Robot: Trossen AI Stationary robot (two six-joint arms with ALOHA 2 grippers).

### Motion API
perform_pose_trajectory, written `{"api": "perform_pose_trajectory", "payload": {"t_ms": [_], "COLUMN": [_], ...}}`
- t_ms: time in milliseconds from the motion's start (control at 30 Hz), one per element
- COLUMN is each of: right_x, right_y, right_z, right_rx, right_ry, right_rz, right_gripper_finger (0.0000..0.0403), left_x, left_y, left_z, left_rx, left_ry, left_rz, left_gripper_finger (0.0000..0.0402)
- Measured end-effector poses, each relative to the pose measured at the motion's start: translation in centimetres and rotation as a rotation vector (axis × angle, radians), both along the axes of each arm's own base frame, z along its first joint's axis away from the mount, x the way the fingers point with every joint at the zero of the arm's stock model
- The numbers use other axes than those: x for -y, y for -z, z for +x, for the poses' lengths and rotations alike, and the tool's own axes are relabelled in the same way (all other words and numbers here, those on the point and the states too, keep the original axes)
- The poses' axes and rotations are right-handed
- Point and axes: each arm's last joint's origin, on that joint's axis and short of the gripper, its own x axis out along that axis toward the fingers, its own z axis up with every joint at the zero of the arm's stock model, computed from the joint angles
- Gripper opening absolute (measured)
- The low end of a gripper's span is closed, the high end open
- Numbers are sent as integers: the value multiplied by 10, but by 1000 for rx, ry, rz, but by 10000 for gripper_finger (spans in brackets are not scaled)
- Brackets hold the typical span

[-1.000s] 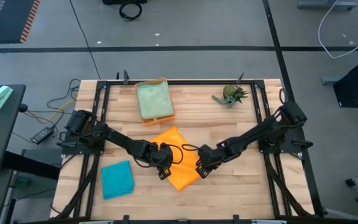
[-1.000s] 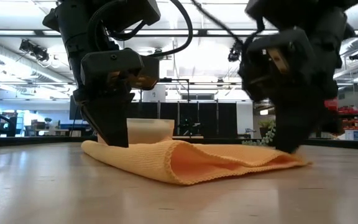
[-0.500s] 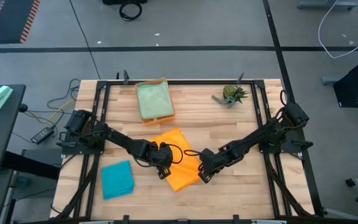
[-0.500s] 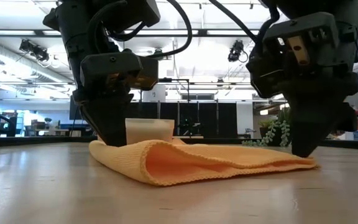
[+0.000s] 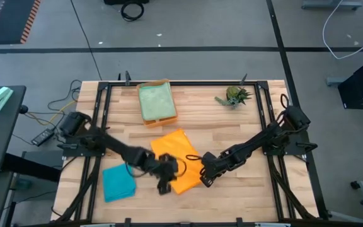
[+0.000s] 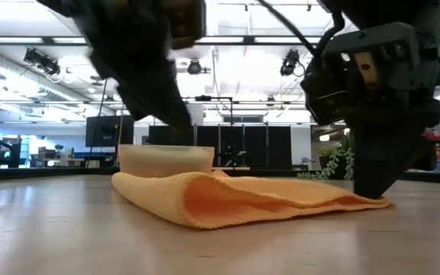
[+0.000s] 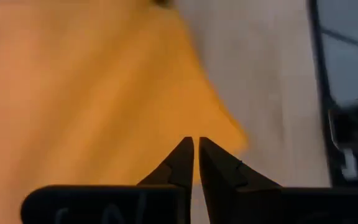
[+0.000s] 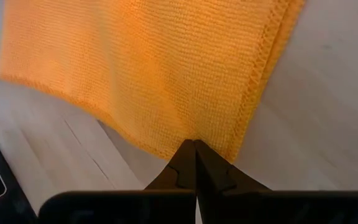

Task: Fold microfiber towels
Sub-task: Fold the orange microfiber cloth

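The orange towel (image 5: 176, 161) lies folded over near the middle of the wooden table (image 5: 232, 195), its doubled edge bulging up on one side in the low view. The right gripper (image 5: 205, 180) sits at the towel's near right corner, fingertips pressed together and pinching the cloth's edge against the table. The left gripper (image 5: 164, 186) is at the towel's near left corner, lifted clear of the cloth in the low view; its fingers (image 7: 182, 163) stand only a narrow slit apart and grip nothing, with the towel below and beyond them. A teal towel (image 5: 118, 181), folded, rests near the table's front left, apart from the orange one. A pale green towel (image 5: 154, 101) lies in the orange tray (image 5: 159, 120) at the back. A small plant (image 5: 235, 96) stands at the back right.
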Motion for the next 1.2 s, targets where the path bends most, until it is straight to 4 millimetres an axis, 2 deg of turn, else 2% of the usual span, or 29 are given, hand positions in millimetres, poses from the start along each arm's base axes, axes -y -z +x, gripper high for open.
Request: {"api": "perform_pose_trajectory", "payload": {"t_ms": [133, 300, 700, 833, 1033, 1200], "right_x": [-1, -1, -3, -9, -15, -15], "right_y": [2, 3, 4, 4, 4, 3], "right_z": [2, 2, 2, -1, -4, -4], "right_rx": [6, 15, 28, 30, 27, 35], "right_ry": [-6, -16, -69, -115, -155, -180], "right_rz": [-2, -12, -35, -34, -25, -25], "right_gripper_finger": [1, 1, 0, 0, 0, 0], "left_x": [17, 25, 47, 52, 57, 60], "left_y": [24, 34, 62, 63, 64, 64], "left_z": [0, 13, 4, 1, -4, -6], "left_rx": [-40, 55, -105, -127, -150, -166], "left_ry": [5, -22, -91, -118, -130, -131], "left_rz": [-29, -112, -257, -266, -272, -280], "left_gripper_finger": [10, 12, 13, 20, 6, 24]}}
